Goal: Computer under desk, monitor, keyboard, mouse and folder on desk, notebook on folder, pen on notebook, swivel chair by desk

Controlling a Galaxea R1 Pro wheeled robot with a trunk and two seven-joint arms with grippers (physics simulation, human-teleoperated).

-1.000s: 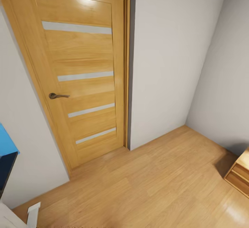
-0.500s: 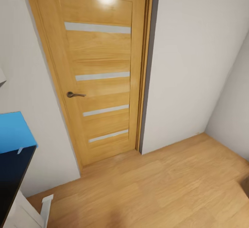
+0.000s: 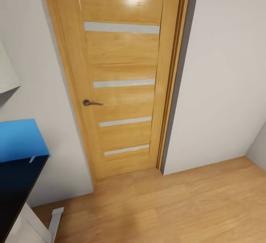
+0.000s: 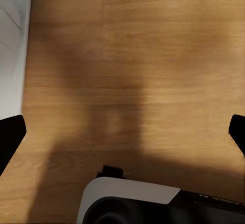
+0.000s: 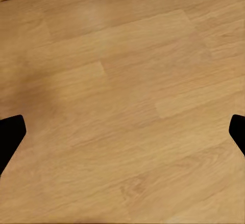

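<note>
A blue panel stands upright on the black desk [image 3: 16,187] at the head view's left edge, with a small pale tab at its near corner. A white desk leg [image 3: 55,219] stands on the floor below it. A light grey-white corner [image 3: 7,73] juts in above the panel; I cannot tell what it belongs to. My left gripper [image 4: 122,137] hangs open over bare wood floor, nothing between its black fingertips [image 4: 10,137]. My right gripper [image 5: 122,137] is also open over the floor, holding nothing. The swivel chair, keyboard, mouse, notebook, pen and computer are out of view.
A closed wooden door [image 3: 122,80] with pale horizontal strips and a dark lever handle [image 3: 90,103] faces me, set in white walls. Light wood floor [image 3: 166,206] spreads ahead and to the right. My own base [image 4: 132,203] shows in the left wrist view.
The head camera has turned left: the door has slid right in the picture, more of the blue panel and desk has come in, and the wooden chest at the right has dropped out.
</note>
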